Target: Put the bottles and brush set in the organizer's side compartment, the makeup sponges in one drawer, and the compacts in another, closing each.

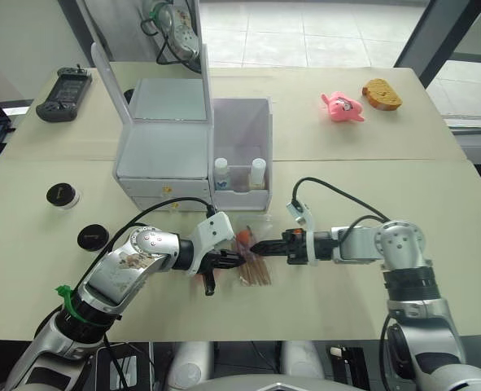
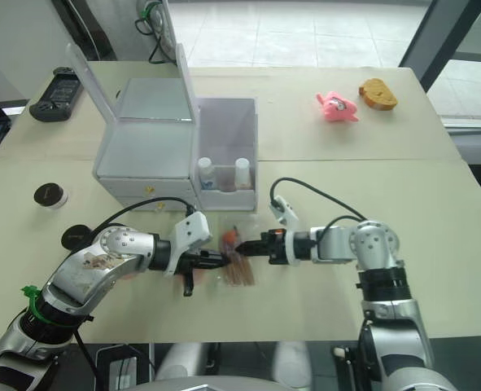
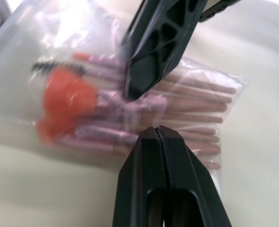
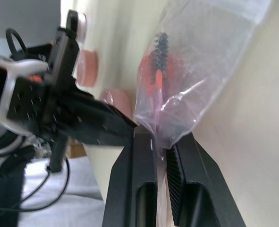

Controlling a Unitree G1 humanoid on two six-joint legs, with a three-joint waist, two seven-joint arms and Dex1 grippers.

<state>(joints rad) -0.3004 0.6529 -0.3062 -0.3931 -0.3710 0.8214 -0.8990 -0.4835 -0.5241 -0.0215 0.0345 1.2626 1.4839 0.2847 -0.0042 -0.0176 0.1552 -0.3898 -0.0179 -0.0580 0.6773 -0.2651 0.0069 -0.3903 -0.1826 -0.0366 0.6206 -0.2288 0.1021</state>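
Head stereo cameras look down across the table (image 1: pixel 435 204). Both wrist cameras sit close against the brush set (image 3: pixel 130 113), facing each other.

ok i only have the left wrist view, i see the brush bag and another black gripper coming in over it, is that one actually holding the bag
Observer: Yes. The right wrist view shows the right gripper with an edge of the brush set bag pinched between its fingers.
Operator: and what's already put away
Observer: Both bottles stand upright in the side compartment of the organizer.
Operator: anything out on my left
Observer: Both compacts sit on the table, to the robot's left of the organizer and not in a drawer.
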